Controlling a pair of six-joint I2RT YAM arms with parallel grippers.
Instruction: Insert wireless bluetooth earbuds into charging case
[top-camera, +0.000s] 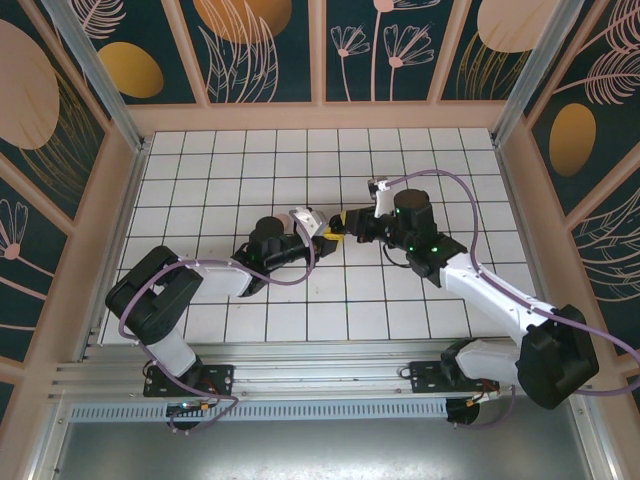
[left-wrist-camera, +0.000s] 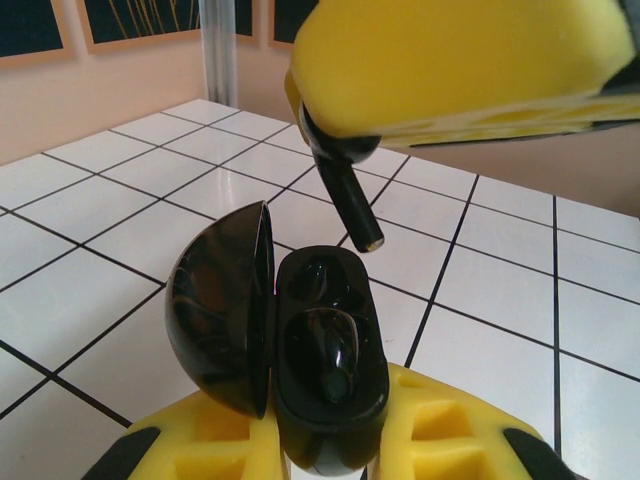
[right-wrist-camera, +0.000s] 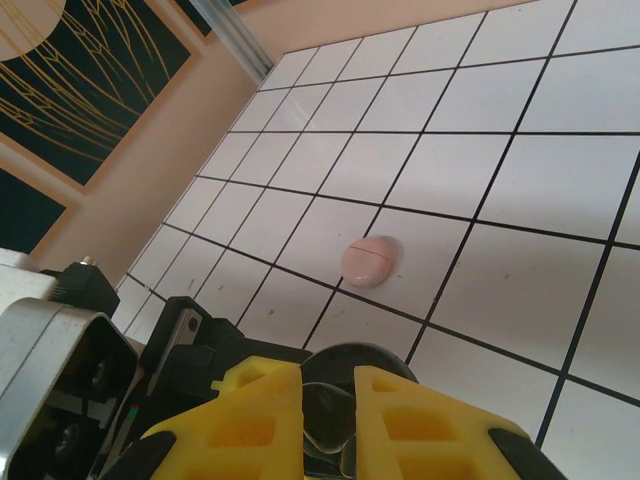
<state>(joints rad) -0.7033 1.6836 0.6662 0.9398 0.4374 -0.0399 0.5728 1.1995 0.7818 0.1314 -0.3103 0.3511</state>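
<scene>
Desk (top-camera: 250, 170): white tile grid with black lines. Left pincer (left-wrist-camera: 328, 442): yellow fingers clamped on base of charging case (left-wrist-camera: 330, 340), held up near desk centre. Case black, glossy; lid (left-wrist-camera: 220, 310) swung open beside it. Right pincer (right-wrist-camera: 335, 425): pinched together on head of black earbud (left-wrist-camera: 350, 195), stem pointing down, just above open case, not touching it. Pink round shell (right-wrist-camera: 369, 261): closed, lying on desk beyond right pincer.
</scene>
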